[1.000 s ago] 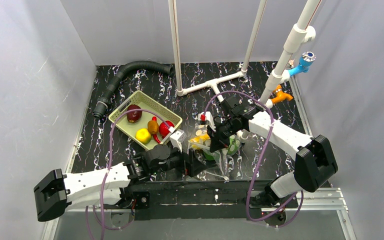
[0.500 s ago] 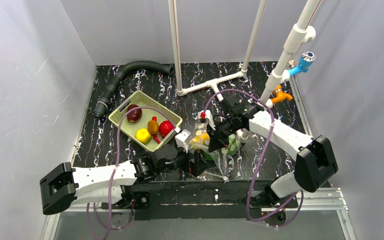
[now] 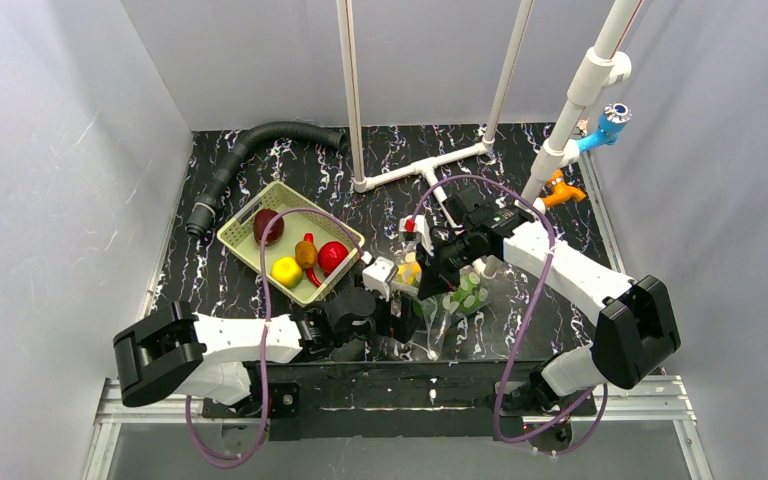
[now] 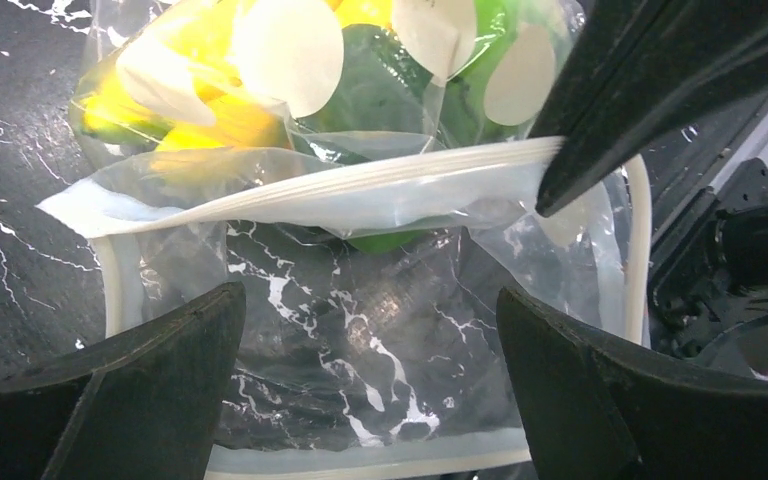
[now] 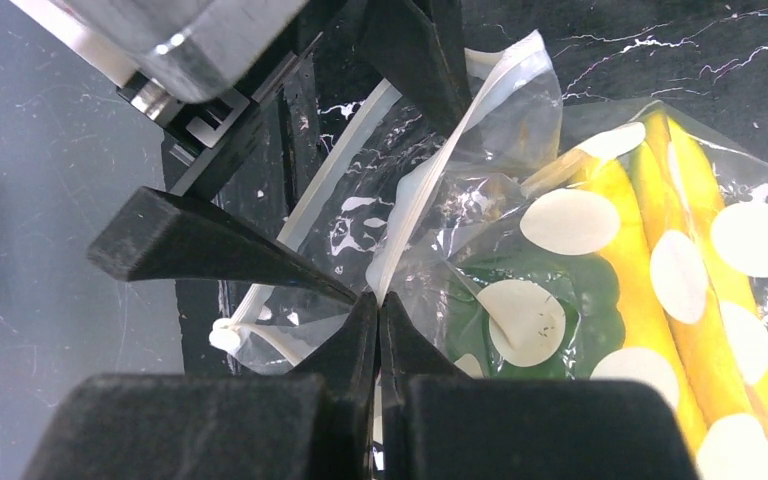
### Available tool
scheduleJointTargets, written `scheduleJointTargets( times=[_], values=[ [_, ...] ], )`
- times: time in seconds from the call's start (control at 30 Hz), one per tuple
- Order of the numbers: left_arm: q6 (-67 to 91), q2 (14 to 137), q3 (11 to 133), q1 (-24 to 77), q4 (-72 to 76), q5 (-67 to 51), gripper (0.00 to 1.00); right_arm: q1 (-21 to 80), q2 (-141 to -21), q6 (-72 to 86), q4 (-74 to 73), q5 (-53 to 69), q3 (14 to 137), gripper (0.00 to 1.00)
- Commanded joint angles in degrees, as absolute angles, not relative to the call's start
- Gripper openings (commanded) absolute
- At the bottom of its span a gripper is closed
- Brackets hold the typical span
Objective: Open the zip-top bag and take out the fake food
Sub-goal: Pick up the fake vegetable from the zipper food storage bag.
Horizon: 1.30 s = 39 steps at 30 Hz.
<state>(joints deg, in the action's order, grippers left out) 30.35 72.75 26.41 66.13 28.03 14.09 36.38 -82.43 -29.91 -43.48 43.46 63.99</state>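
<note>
You're mid-opening: your right hand pinches the upper lip of the zip-top bag lying on the tabletop near its front edge, your left hand is spread at its mouth, so next ease inside toward the yellow banana.

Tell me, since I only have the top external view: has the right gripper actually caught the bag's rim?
Observer: Yes. The right wrist view shows the right gripper shut on the upper lip of the zip-top bag, lifting it.
Operator: And the left one?
Observer: The left gripper is open, with its jaws wide at the bag's mouth and closed on nothing.
Operator: What's inside?
Observer: A yellow banana and a green piece show behind the dotted plastic.
</note>
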Motion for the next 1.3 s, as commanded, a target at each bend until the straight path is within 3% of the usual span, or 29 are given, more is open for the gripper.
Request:
scheduleJointTargets(
  times=[0.0,0.63,0.77,0.97,1.27],
  values=[
    [28.2,74.4,28.8,66.4,31.8,19.2,0.95,36.2,-80.9,-29.0,-42.7,44.8,65.1,0.01],
    [27.1,81.8,25.5,64.3,50.5,16.6,0.94,36.3,-80.4,-24.3,-41.3,48.6,66.7,0.01],
    [26.7,83.1,25.3,64.3,51.6,17.3,0.91,36.3,-80.0,-24.0,-41.3,48.7,67.0,0.01],
    [23.5,85.0,22.5,64.2,58.9,18.0,0.78,36.3,-79.0,-24.1,-41.8,48.7,67.4,0.01],
    [19.3,87.9,24.2,63.8,62.1,15.1,0.76,36.3,-79.3,-24.3,-42.2,49.9,67.7,0.01]
  ],
)
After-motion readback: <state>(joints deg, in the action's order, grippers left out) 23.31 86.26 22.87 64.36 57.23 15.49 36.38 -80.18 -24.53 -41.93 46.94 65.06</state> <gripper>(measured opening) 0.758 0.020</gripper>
